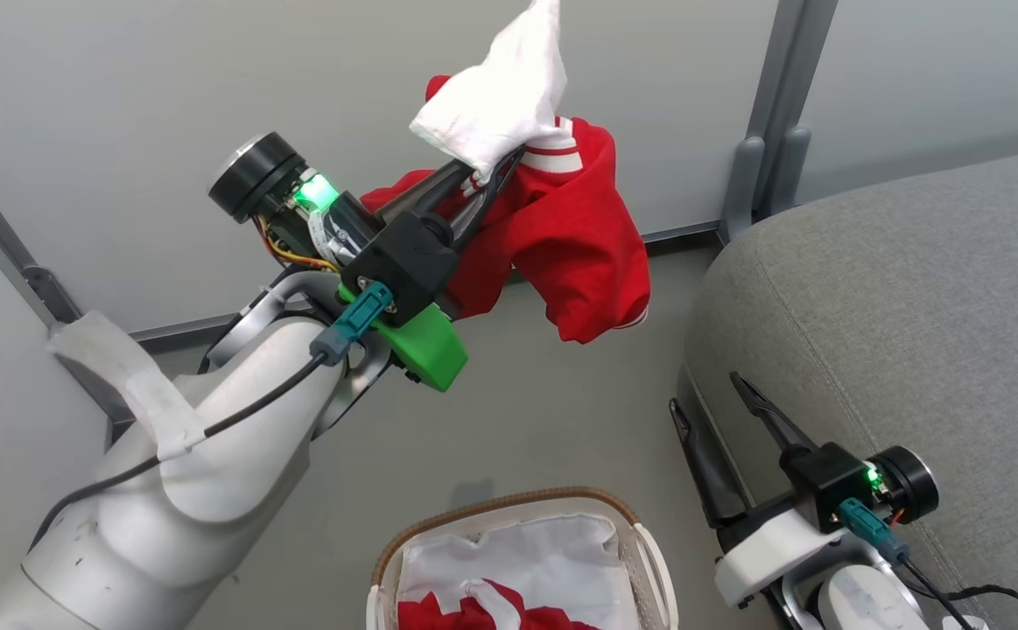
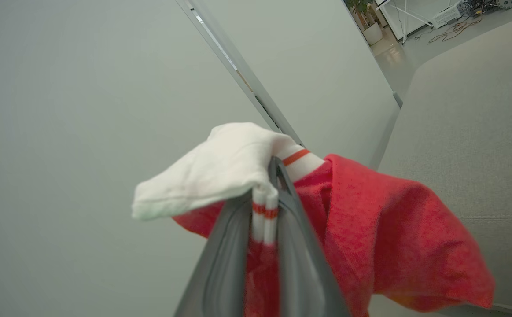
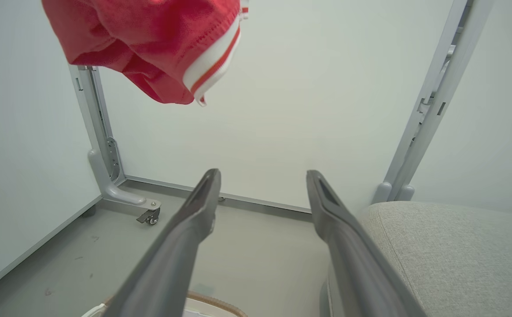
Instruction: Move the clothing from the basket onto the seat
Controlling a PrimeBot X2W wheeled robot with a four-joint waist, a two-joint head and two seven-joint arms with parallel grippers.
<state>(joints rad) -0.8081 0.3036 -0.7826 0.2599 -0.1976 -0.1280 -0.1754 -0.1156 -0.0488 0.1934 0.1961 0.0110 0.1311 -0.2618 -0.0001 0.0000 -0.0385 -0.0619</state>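
Nearest, basket [image 1: 509, 500] w/ one red garment [image 1: 482, 608] lying on its liner [image 1: 552, 547]. R gripper [image 1: 705, 394] right of basket, jaws wide apart, empty, beside grey sofa [image 1: 911, 306]. Farther, above basket, L gripper [image 1: 495, 171] clamped tight on 2nd red garment [image 1: 579, 236], dangling mid-air.

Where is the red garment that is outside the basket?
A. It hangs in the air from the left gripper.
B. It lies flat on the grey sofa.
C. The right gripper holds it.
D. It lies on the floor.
A: the left gripper is shut on the striped white trim of the red garment, which hangs above the floor, not touching the grey sofa; the right gripper is open and empty.
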